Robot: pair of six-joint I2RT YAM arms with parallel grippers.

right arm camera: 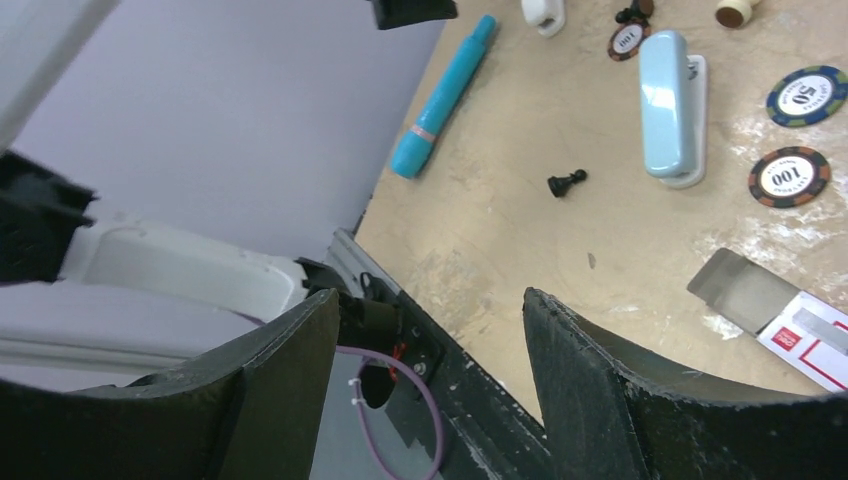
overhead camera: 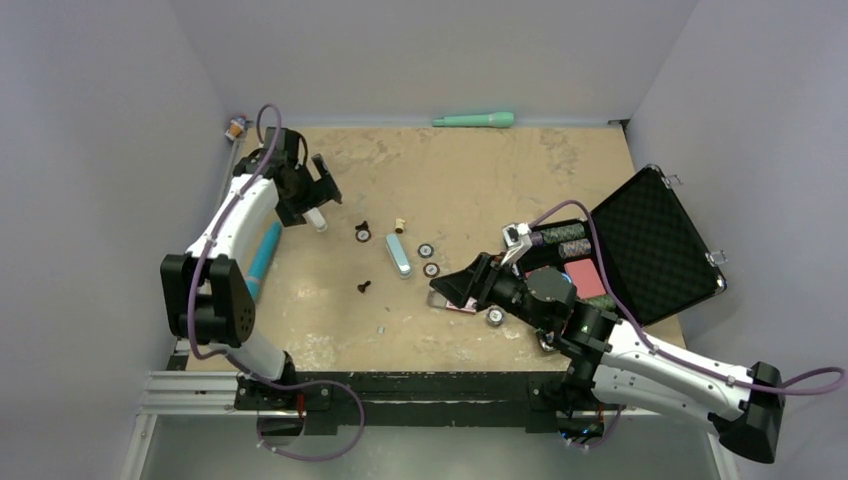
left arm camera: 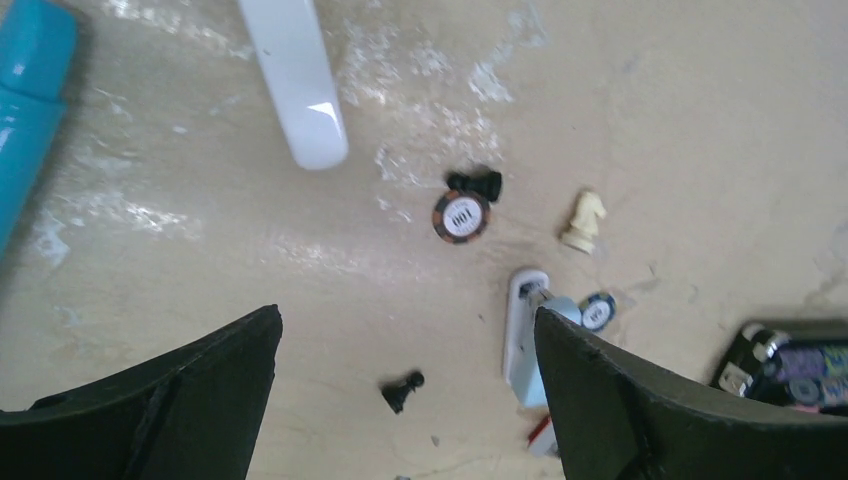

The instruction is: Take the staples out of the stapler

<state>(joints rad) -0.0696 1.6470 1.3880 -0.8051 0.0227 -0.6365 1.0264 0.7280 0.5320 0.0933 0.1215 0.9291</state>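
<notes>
Tan, scuffed tabletop (overhead camera: pixel 480 190) carries the pale blue stapler (overhead camera: pixel 399 255) near its middle. It lies flat, its long axis running away from the arm bases with the far end tipped slightly left. The staples (overhead camera: pixel 381 328) show only as a tiny grey fleck nearer the bases, too small to tell which way they point. Both wrist views show the stapler's white base. The left wrist view partly hides the stapler. The left gripper (left arm camera: pixel 405 330) and the right gripper (right arm camera: pixel 430 310) both have their fingers spread, with nothing between them.

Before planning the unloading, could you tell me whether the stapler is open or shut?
Shut: the stapler has its blue top lying flat along its white base, with no gap showing in the right wrist view.
</notes>
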